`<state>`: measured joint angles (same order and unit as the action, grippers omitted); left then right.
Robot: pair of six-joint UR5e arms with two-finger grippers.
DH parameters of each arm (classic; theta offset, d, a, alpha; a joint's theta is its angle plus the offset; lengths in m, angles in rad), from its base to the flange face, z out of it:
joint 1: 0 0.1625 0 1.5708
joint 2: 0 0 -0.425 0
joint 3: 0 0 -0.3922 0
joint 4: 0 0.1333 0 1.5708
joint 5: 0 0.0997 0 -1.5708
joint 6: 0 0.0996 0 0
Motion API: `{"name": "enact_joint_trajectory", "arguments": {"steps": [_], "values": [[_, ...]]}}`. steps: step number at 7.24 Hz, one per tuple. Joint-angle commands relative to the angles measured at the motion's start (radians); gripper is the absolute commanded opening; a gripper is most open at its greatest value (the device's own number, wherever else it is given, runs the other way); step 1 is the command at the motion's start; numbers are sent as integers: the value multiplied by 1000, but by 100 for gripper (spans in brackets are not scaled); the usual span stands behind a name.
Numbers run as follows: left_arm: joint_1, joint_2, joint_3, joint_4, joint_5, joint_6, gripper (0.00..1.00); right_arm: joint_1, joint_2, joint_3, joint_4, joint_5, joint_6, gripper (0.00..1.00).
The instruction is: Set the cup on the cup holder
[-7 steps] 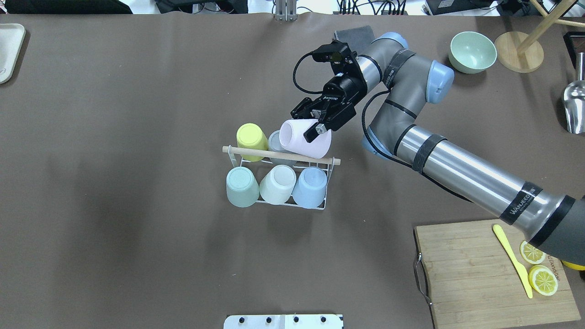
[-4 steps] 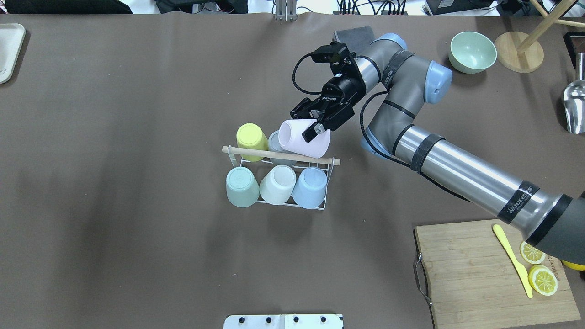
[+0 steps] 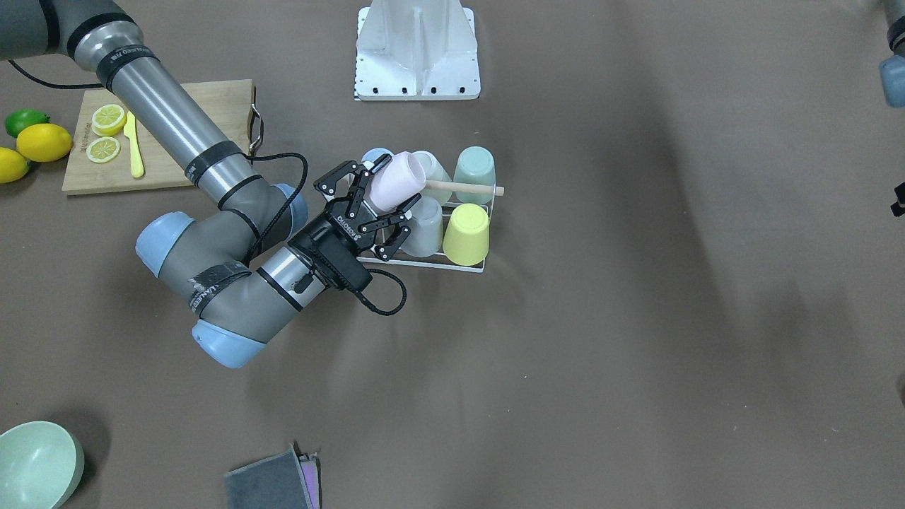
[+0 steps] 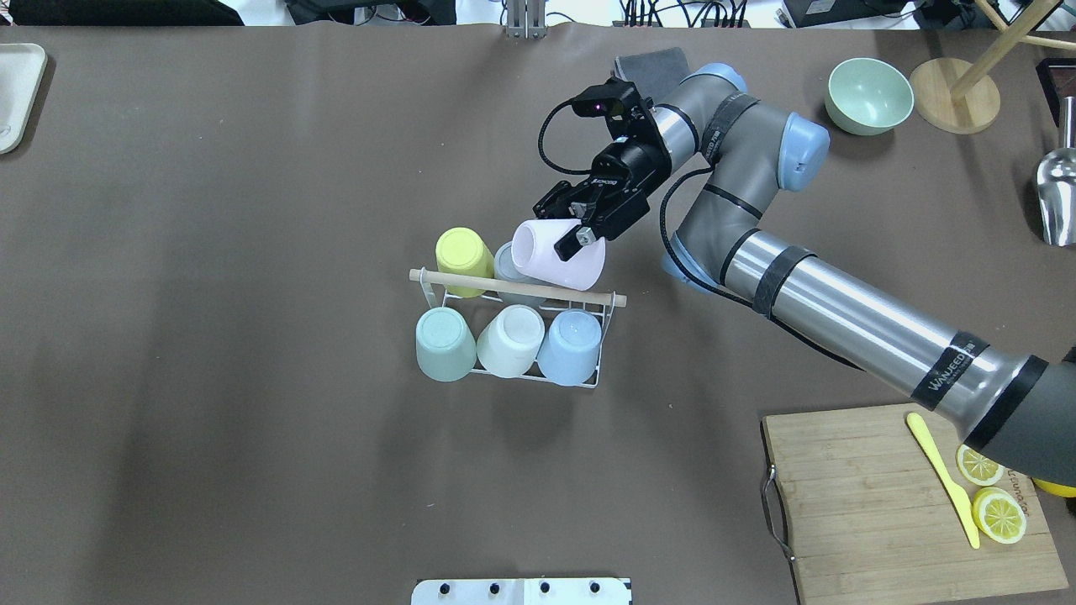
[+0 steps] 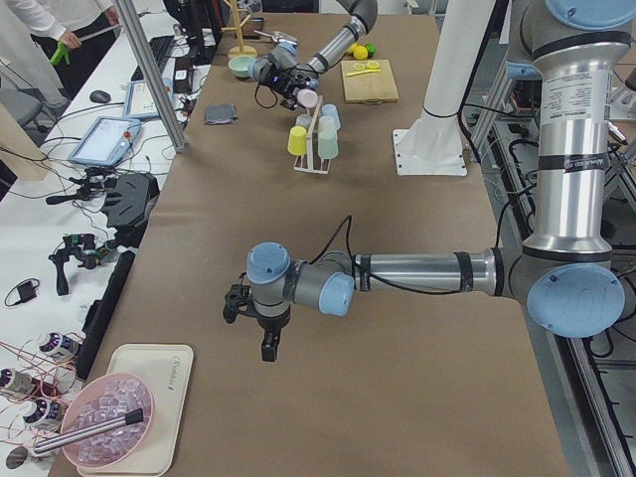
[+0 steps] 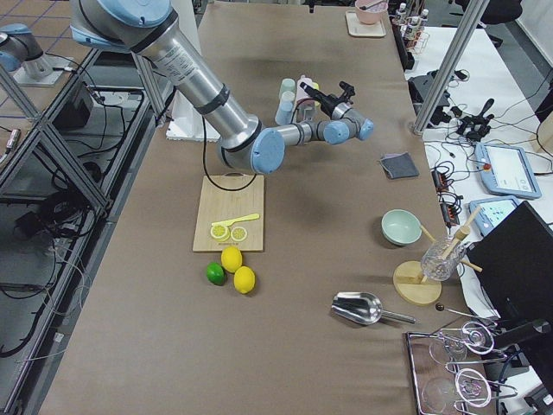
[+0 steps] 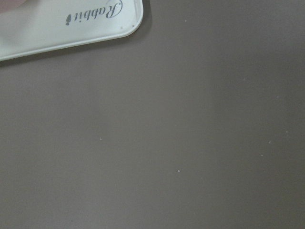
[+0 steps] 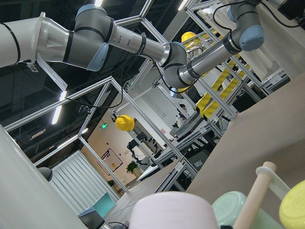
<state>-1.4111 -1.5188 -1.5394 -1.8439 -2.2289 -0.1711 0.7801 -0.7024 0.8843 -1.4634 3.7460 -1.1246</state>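
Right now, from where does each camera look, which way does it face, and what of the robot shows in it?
Front-facing: across the table, steeply down; right gripper around the pink cup.
Overhead: behind the robot, down on the cup holder; right arm.
Exterior left: table's end; left gripper near.
Exterior right: opposite end; right arm near.
Left wrist: straight at the table; no body.
Right wrist: tilted upward over the cup; left arm.
Front-facing and overhead share the holder.

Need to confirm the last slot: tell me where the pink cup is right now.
In the overhead view the pink cup sits tilted in the right pincer, over the rack's far right corner, beside the grey cup and just behind the wooden rod.
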Motion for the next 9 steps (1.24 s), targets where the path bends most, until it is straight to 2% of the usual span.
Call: {"name": "enact_joint_trajectory", "arguments": {"steps": [1, 2, 3, 5, 7, 9], "values": [[0, 0, 7, 0, -3, -8, 98, -1, 0, -1, 0, 0, 0, 38], [0, -4, 18, 2, -29, -14, 98, -1, 0, -2, 0, 0, 3, 59], [0, 5, 19, 15, -44, -16, 98, -1, 0, -4, -2, 0, 5, 75], [0, 12, 30, 57, -92, -13, 98, -1, 3, -5, -12, 2, 8, 91], [0, 12, 10, 127, -94, -18, 98, 1, 6, -5, -21, 2, 6, 91], [-2, 8, 1, 127, -94, -16, 98, 7, 4, -5, -21, 3, 8, 91]]}}
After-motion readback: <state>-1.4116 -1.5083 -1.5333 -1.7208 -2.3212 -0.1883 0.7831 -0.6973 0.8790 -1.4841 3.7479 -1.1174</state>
